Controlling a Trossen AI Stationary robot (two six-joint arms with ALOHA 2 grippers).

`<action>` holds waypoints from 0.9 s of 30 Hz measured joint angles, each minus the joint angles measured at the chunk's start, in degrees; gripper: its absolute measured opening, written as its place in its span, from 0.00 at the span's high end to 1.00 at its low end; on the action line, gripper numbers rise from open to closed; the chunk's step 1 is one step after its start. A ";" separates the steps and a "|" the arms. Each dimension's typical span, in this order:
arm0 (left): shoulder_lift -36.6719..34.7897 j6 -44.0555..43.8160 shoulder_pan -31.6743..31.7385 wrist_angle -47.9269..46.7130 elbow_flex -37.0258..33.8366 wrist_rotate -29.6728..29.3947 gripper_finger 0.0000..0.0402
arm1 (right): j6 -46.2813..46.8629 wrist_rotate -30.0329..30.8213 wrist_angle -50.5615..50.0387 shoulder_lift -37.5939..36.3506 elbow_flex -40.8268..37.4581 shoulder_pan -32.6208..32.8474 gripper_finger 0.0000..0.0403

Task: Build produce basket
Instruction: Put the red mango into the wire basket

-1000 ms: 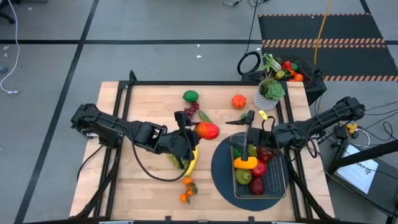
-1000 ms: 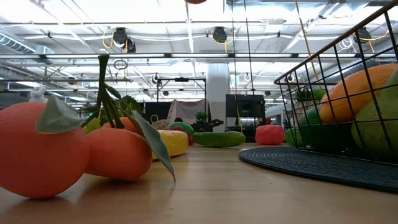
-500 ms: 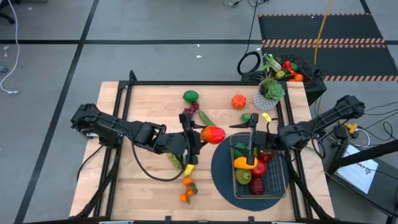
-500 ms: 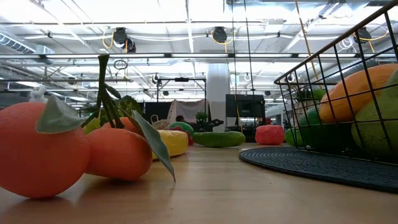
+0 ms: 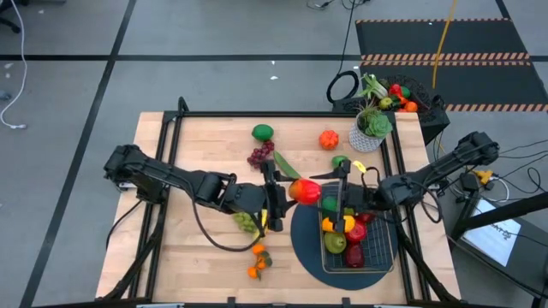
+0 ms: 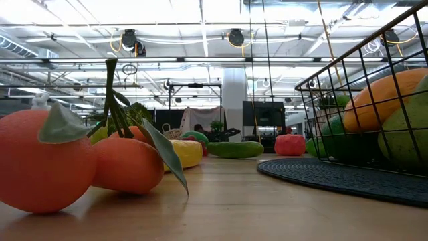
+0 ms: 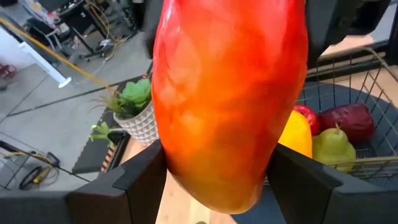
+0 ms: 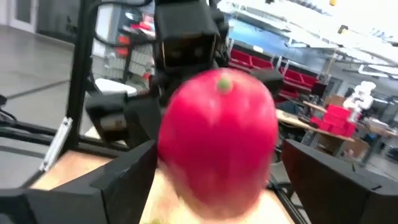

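Note:
A red, orange and yellow fruit (image 5: pixel 306 190) hangs above the table, just left of the basket (image 5: pixel 377 248). My left gripper (image 5: pixel 291 190) is shut on it. My right gripper (image 5: pixel 330 188) faces it from the right, open. In the right wrist view the fruit (image 8: pixel 217 143) fills the gap between its two fingers; whether they touch it I cannot tell. The wire basket stands on a dark round mat (image 5: pixel 304 235) and holds yellow, green and red produce (image 5: pixel 342 231). My left gripper pinches the fruit between its two fingers, one on each side of it (image 7: pixel 180 168). The fingers (image 7: pixel 140 183) come nearly level from the table's left. The fruit is lifted clear of the table, over the mat's left edge.
Loose on the table are a lime (image 5: pixel 263 132), a red-orange fruit (image 5: pixel 329 139), purple grapes (image 5: pixel 261 155), green grapes (image 5: pixel 247 221), a banana (image 5: pixel 265 224) and leafy oranges (image 5: pixel 257 261) (image 6: pixel 47 161). A potted plant (image 5: pixel 371 128) stands at the far right corner, with a black bin (image 5: pixel 398 98) behind it.
My left gripper has carried the fruit toward the table's right edge, up to the basket and my right gripper. The fruit stays clear of the table.

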 joint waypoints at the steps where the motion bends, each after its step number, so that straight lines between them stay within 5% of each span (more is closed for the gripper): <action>1: 0.36 0.42 0.03 0.55 0.00 0.00 0.37 | -0.02 -0.66 1.11 0.43 0.00 -0.06 0.14; 6: 1.15 1.39 0.05 2.40 0.00 0.04 0.37 | -1.58 -1.33 5.29 1.83 0.00 -0.13 0.15; 14: 1.13 0.97 -0.06 2.49 -0.02 0.01 0.36 | -0.89 -1.30 5.17 1.80 0.00 -0.11 0.31; 21: 0.48 1.36 -0.48 3.59 -0.07 0.12 0.16 | 5.01 -0.51 2.55 1.53 0.02 0.72 0.33; 27: -2.82 -0.02 -0.61 -0.71 0.00 0.23 0.01 | 9.07 9.82 -3.59 -0.82 0.02 5.17 0.31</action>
